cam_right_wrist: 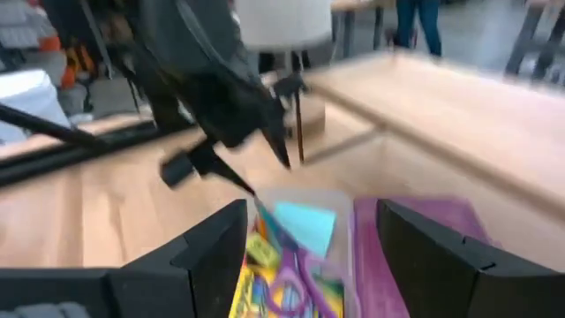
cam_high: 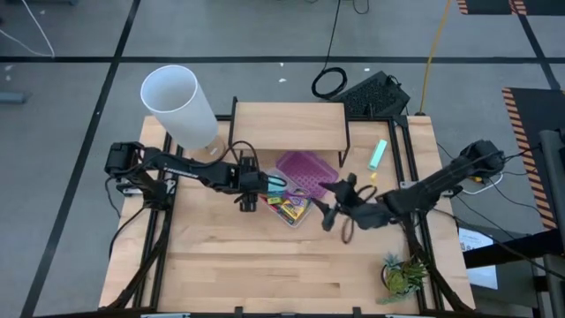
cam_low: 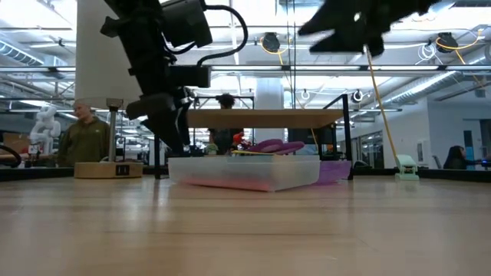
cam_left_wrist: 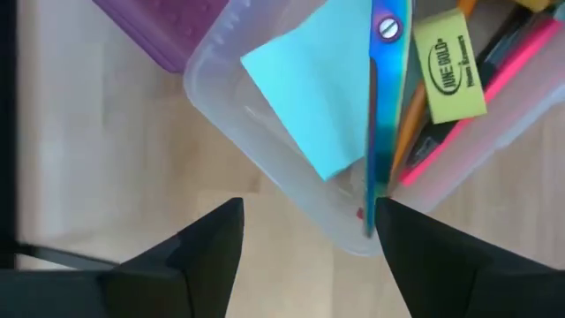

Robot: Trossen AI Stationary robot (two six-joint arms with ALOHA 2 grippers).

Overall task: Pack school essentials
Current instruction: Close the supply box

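My left end effector (cam_high: 250,184) open, hovering at case (cam_left_wrist: 265,168) edge, table middle. Inside: sticky-note pad (cam_left_wrist: 313,88), light, floppy; scissors (cam_left_wrist: 381,124), stiff, slick; best taken at handles. Right end effector (cam_high: 340,212) open, raised.

Left claw (cam_low: 170,115) hangs beside the clear case (cam_low: 244,172); right arm (cam_low: 360,27) high above.

The overhead camera looks straight down on the whole table (cam_high: 265,256). The low camera sits at tabletop level, facing across into the room. The left wrist camera looks down, very close, into the clear case (cam_left_wrist: 265,168). The right wrist camera views that same case (cam_right_wrist: 340,256) from farther off, at a slant.
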